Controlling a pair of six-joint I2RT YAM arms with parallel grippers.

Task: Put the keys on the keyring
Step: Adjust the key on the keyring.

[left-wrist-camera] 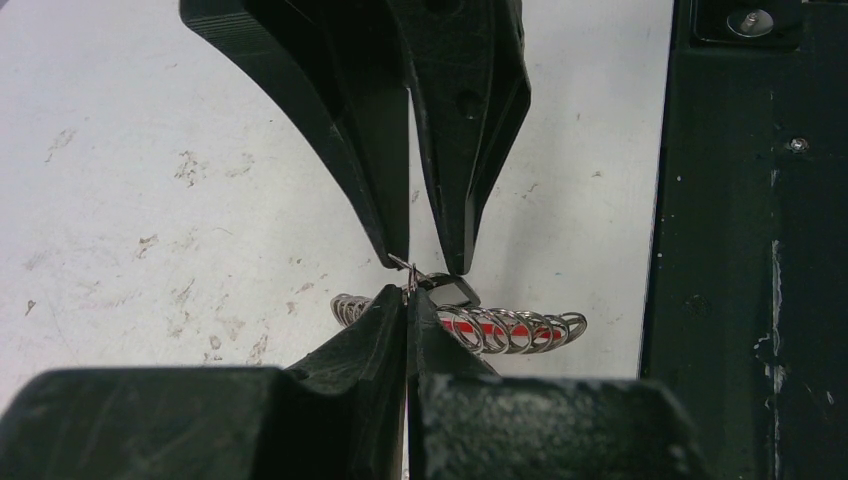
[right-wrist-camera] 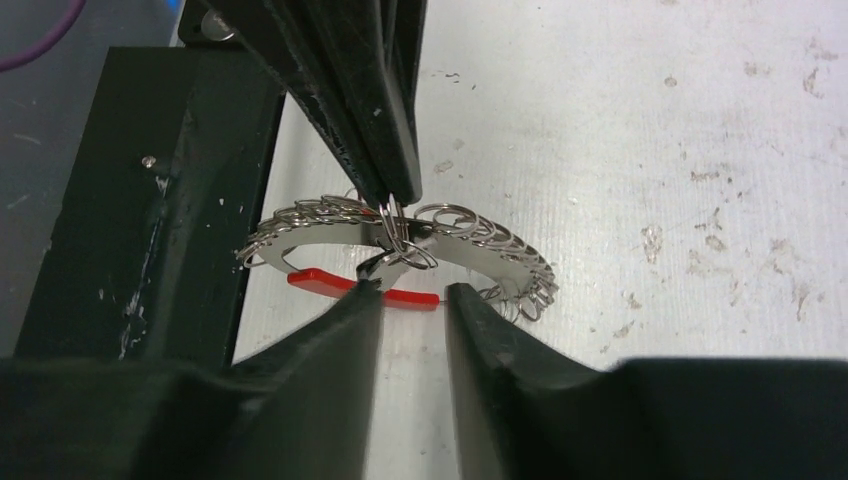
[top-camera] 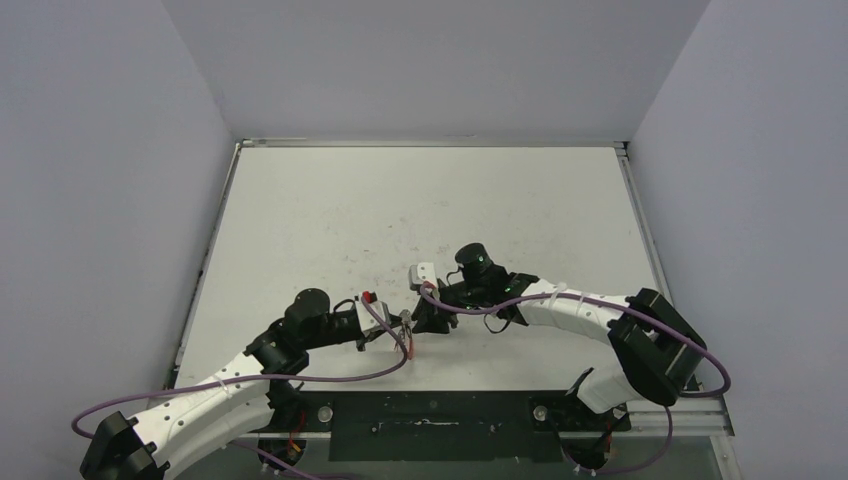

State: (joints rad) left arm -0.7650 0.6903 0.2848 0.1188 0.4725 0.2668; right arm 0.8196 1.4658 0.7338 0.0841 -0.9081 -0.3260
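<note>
left gripper (left-wrist-camera: 407, 297): I see it clamped on the keyring's (right-wrist-camera: 330, 235) top edge
right gripper (right-wrist-camera: 412, 295): jaws apart, tip to tip with left, just beside ring
key (left-wrist-camera: 450, 290): dark loop at right's fingertip, grip unclear

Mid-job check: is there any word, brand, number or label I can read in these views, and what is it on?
None: no view shows readable text.
The keyring and its red sleeve show no print.
The left gripper, right gripper and black base plate are plain, with only screws on the plate.
The table shows only scuff marks.
</note>
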